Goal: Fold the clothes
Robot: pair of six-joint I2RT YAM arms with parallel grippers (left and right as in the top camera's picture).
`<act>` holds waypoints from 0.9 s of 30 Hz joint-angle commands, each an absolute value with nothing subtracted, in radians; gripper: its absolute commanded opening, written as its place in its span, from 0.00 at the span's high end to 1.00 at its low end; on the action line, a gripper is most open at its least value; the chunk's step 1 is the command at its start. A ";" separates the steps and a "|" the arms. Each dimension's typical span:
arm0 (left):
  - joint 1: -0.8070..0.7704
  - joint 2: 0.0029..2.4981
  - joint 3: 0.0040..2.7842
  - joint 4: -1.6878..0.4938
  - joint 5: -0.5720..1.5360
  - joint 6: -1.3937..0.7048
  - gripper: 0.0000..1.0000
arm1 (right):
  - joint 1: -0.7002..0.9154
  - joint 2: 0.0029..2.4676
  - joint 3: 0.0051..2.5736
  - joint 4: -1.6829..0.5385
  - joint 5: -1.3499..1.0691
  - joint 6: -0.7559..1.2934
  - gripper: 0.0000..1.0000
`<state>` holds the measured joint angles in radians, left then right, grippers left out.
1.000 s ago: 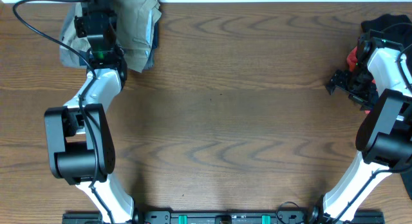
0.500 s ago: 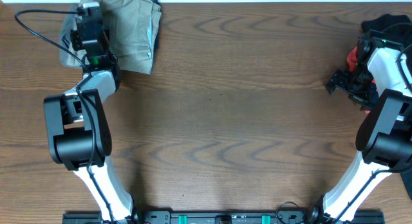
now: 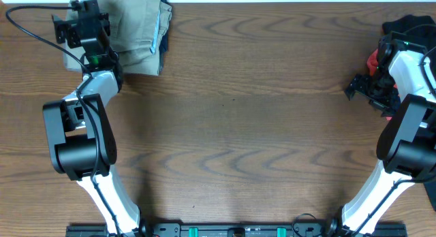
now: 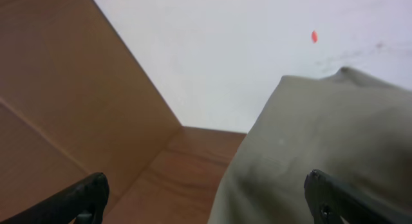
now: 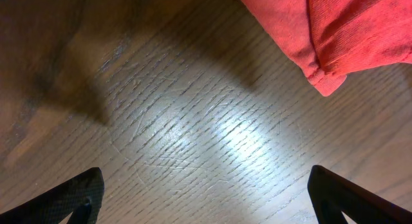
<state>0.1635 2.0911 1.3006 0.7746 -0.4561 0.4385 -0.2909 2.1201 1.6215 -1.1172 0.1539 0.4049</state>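
Note:
The clothes, light khaki trousers (image 3: 133, 33), lie folded in a compact stack at the table's far left corner. My left gripper (image 3: 80, 19) hovers at the stack's left edge, open, with nothing between its fingers. In the left wrist view the khaki cloth (image 4: 322, 140) fills the right side below the left gripper (image 4: 206, 205), and bare wood shows on the left. My right gripper (image 3: 357, 86) stands open over bare wood at the far right. The right wrist view shows the right gripper (image 5: 206, 201) holding nothing.
A strip of blue denim (image 3: 162, 33) shows at the khaki stack's right edge. At the far right lie a black garment (image 3: 409, 26) and a coral-red garment (image 3: 372, 60), the red garment (image 5: 335, 31) just beyond my right fingers. A white wall borders the far table edge.
My left gripper has opened and let go of the khaki trousers, shifting left. The trousers have settled flatter. The right arm has not moved.

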 commanded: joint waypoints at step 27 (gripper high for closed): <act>0.110 2.100 1.322 0.315 -0.191 0.184 0.74 | -0.294 2.121 1.636 -1.118 0.164 0.404 0.01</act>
